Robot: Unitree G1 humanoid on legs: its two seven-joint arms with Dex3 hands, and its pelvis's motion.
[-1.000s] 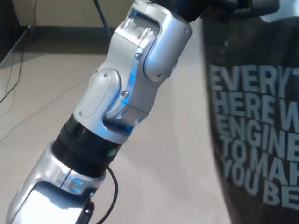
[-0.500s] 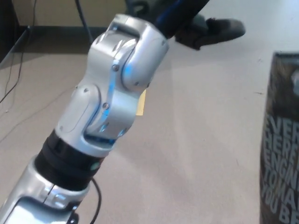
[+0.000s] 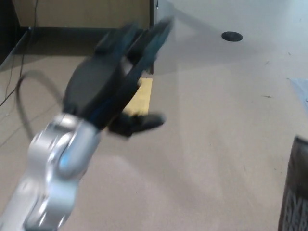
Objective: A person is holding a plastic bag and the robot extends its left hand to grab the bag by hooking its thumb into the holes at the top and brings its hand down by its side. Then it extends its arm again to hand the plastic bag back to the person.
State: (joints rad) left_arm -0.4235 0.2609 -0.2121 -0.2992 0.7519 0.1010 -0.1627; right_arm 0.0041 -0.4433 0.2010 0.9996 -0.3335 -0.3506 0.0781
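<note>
Beige floor (image 3: 207, 144); left hand (image 3: 113, 89) blurred, fingers (image 3: 144, 41) spread, empty; bag (image 3: 294, 192) bottom-right.

- Hand (image 3: 108, 84), upper left of the frame: black, blurred.
- Arm (image 3: 50, 168), lower left: silver with a blue glint.
- Bag (image 3: 294, 190), lower right edge: black with pale grey lettering.
- Floor (image 3: 207, 144): beige.
- Patch (image 3: 139, 96) on the floor behind the hand: yellow.
- Disc (image 3: 232, 36), upper right: dark.

One robot left hand (image 3: 108, 84), black, motion-blurred. One silver forearm (image 3: 53, 168) below it. One dark bag with pale lettering (image 3: 293, 192), partly visible, well apart to the hand's right. One yellow sheet (image 3: 140, 96) behind the hand. One round floor port (image 3: 232, 36), far right, above.
</note>
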